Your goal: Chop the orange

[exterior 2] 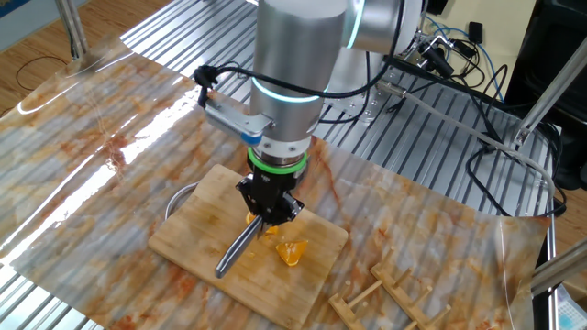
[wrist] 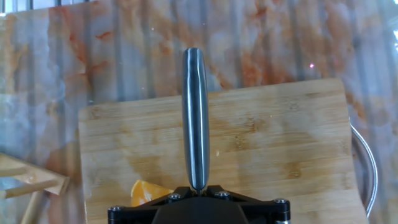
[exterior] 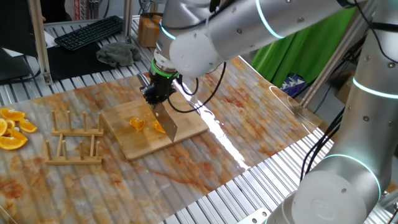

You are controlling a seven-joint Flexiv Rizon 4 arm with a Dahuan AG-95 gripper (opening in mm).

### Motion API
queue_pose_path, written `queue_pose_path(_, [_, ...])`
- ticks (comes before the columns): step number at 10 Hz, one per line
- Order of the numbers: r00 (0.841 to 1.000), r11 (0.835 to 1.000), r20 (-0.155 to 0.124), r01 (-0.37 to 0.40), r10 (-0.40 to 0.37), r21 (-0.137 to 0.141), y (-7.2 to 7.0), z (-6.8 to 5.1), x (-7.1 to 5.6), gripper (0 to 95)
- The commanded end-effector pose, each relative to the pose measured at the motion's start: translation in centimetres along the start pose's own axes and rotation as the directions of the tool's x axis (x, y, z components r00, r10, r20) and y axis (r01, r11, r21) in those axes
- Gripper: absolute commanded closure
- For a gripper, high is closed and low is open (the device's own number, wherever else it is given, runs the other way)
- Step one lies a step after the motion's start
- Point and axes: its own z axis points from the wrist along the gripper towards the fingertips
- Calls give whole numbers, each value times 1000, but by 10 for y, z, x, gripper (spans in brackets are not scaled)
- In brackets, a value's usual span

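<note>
Seen from the hand view, the black fingers [wrist: 198, 202] are closed tight on the handle of a knife [wrist: 195, 118], whose steel handle sticks out over the wooden cutting board [wrist: 280, 143]. Just to the left of the handle, at the near edge of the board, a piece of the orange [wrist: 148, 191] lies on the wood, partly hidden by the hand.

From one fixed view the knife [exterior: 166, 123] hangs with its broad blade down, its edge on or just above the board [exterior: 124, 140]; which of the two cannot be told. The orange [exterior: 137, 124] shows here as small wedge pieces on the board, one just beside the blade and another partly behind it. The fingers [exterior: 155, 93] point straight down from the grey arm [exterior: 205, 37].

In the other fixed view the knife's handle slants across the board [exterior 2: 193, 234], and an orange piece [exterior 2: 292, 251] lies just beside it, right under the fingers [exterior 2: 269, 207].

Farther out on the marbled tabletop [exterior: 249, 118] stands a wooden rack [exterior: 74, 140], well apart from the board. Beyond it, at the tabletop's edge, lies a heap of bigger orange slices [exterior: 12, 129]. At the back a grey cloth [exterior: 118, 53] and a black keyboard [exterior: 90, 31] lie off the tabletop
</note>
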Motion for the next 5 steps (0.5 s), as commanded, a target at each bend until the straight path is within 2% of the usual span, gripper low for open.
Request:
queue_pose_path(1, [1000, 1000, -4, 1, -1, -3, 2, -1, -2, 950])
queue_pose_path(5, [1000, 1000, -5, -1, 1, -4, 3, -1, -2, 950])
